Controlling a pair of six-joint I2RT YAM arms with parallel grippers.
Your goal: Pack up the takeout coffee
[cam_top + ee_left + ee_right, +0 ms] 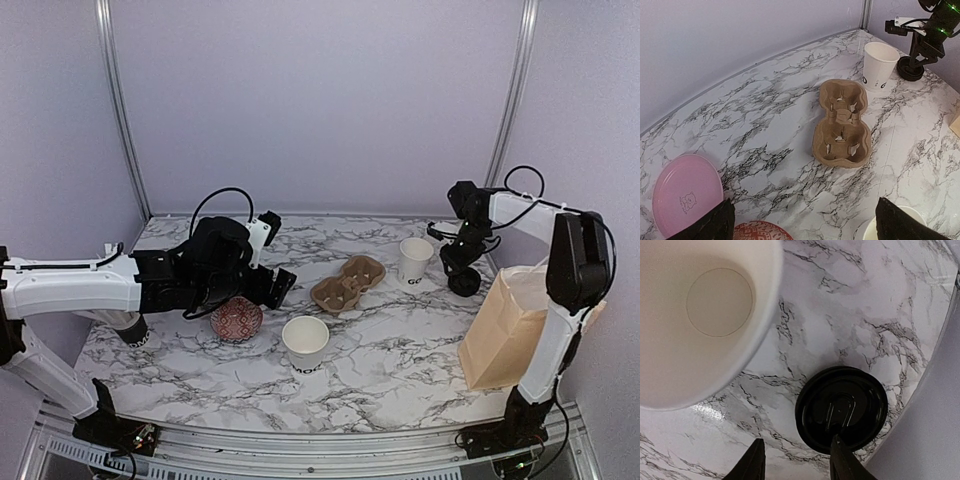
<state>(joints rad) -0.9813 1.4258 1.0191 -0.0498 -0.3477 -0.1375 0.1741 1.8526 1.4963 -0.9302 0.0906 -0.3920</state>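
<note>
Two white paper coffee cups stand open, without lids: one at the back right and one near the front middle. A round black lid lies flat on the marble beside the back cup. My right gripper hovers just above the lid, open and holding nothing, with one fingertip over the lid's near rim. In the top view it sits between the cup and the lid. My left gripper is wide open and empty over bare marble, short of the brown cup tray.
The pulp tray lies mid-table. A red patterned bowl sits under my left gripper, with a pink plate to its left. A brown paper bag stands at the right edge. A dark cup is half hidden under my left arm.
</note>
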